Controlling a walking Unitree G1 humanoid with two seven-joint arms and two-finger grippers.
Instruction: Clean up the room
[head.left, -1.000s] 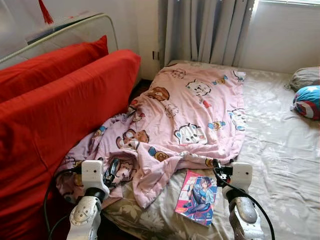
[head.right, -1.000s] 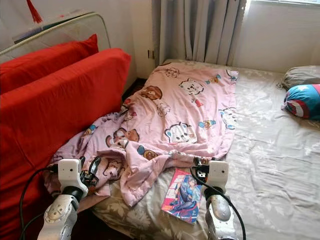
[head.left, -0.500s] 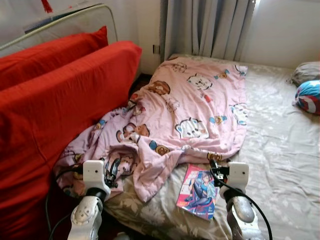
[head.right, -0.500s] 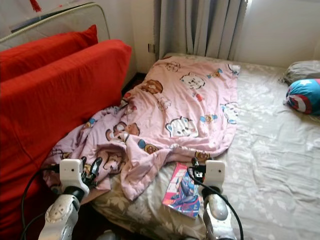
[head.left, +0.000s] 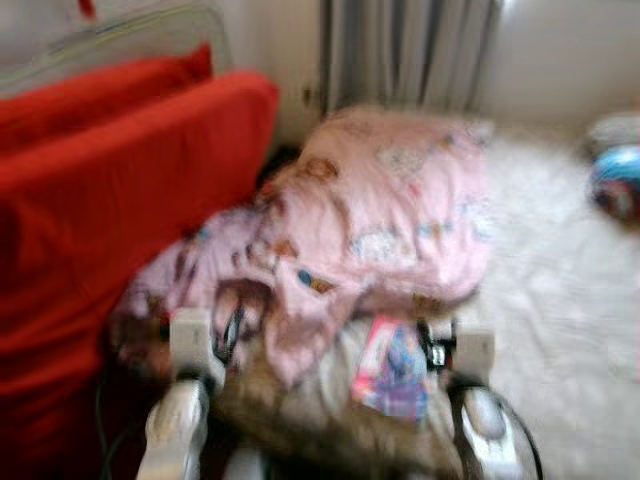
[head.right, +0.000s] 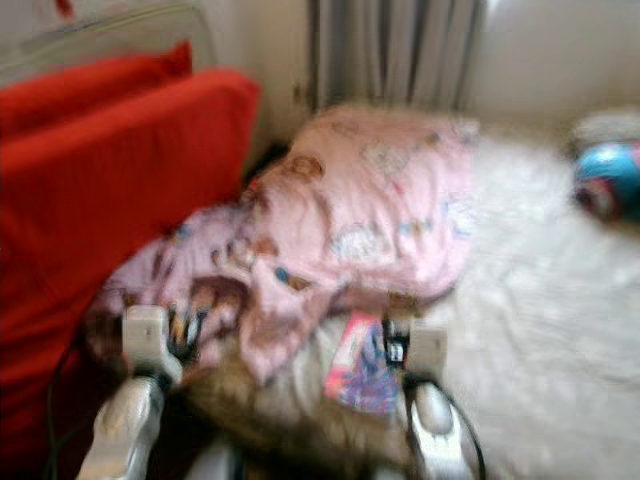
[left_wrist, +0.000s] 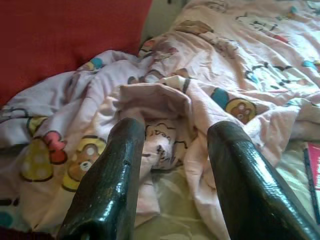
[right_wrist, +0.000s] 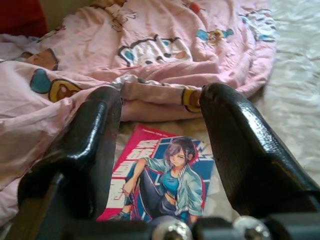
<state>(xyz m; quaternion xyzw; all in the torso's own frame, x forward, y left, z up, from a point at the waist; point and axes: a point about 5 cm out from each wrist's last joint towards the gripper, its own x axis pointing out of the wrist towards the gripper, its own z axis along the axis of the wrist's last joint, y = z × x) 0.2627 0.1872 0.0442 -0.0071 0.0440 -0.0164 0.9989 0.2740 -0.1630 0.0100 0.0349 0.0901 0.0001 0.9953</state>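
Observation:
A crumpled pink cartoon-print blanket (head.left: 380, 210) lies across the left half of the bed. A comic book (head.left: 392, 368) with a pink and blue cover rests on the sheet just in front of the blanket's near edge. My left gripper (left_wrist: 177, 130) is open and empty, low over the blanket's bunched folds (left_wrist: 155, 105) near the red cushions. My right gripper (right_wrist: 161, 95) is open too, hovering just short of the comic book (right_wrist: 165, 182), which shows between its fingers. Both eye views are blurred.
Big red cushions (head.left: 110, 190) stand along the bed's left side. A grey curtain (head.left: 410, 50) hangs at the back. A blue round pillow (head.left: 615, 180) lies at the far right. The pale floral sheet (head.left: 560, 300) stretches to the right.
The head camera has shifted and the eye views are now blurred. Both grippers keep the same open pose over the bed's near edge; the blanket and the comic book lie as before.

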